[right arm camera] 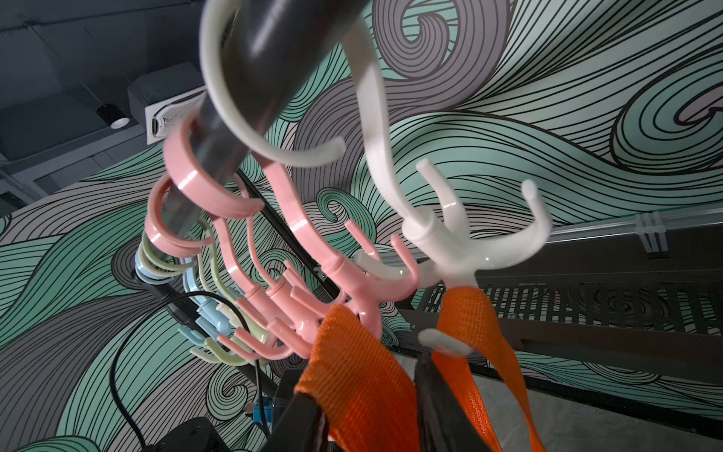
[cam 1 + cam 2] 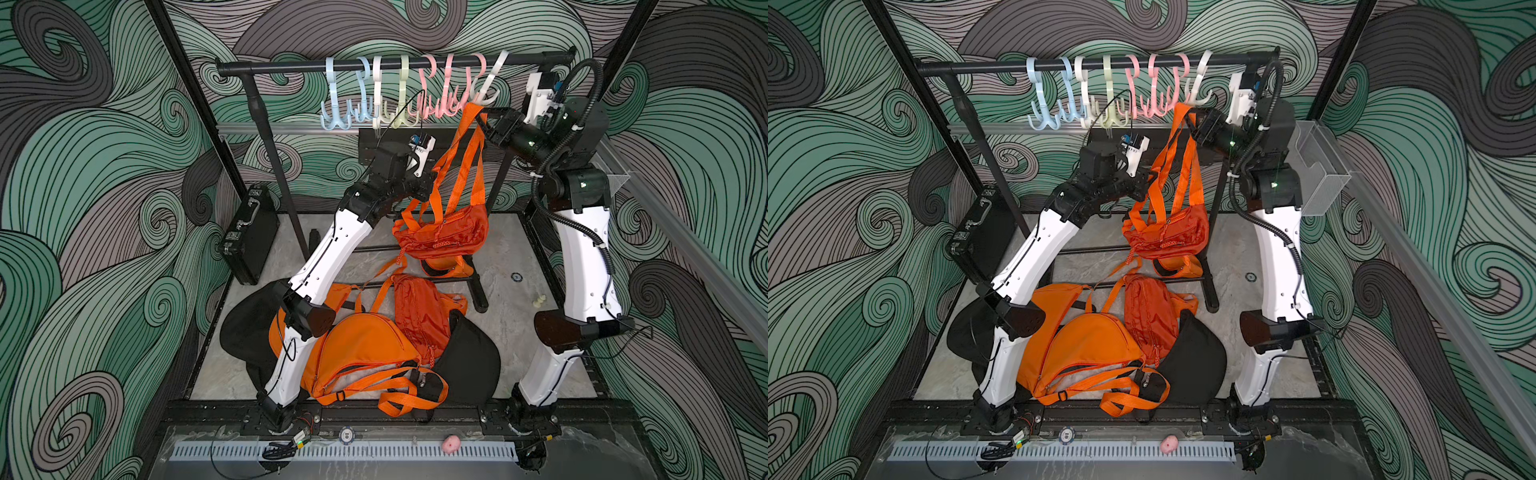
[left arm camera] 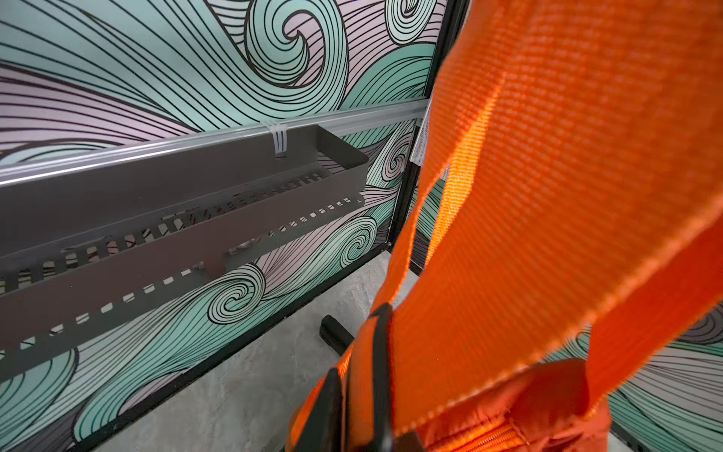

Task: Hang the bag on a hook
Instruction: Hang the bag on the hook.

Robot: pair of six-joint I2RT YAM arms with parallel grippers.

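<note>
The hooking step itself is judged to be in hand. The orange bag (image 2: 442,232) is suspended clear of the table (image 2: 519,332), over its far edge, by a long strap (image 2: 467,141) whose top loop lies against the white hook (image 2: 489,89) at the right-arm end of the rail (image 2: 291,66). In the right wrist view the webbing is seen passing up behind a lower prong (image 1: 442,340) of that hook, directly under its hub, but whether the loop is seated in the crook or only pressed against it cannot be told. The right gripper (image 2: 484,120) is placed just below the hook with the strap between its jaws; whether they are pinched on the webbing or stand slightly apart around it cannot be told. The left gripper (image 2: 431,184) is set lower on the strap, and in the left wrist view its jaws appear clamped on a fold of webbing. The next move is judged to call for the loop being lowered fully into the crook, so that the weight is taken by the hook. Only then should the jaws be parted and the arms drawn back, clear of the neighbouring pink hooks (image 1: 297,227).
</note>
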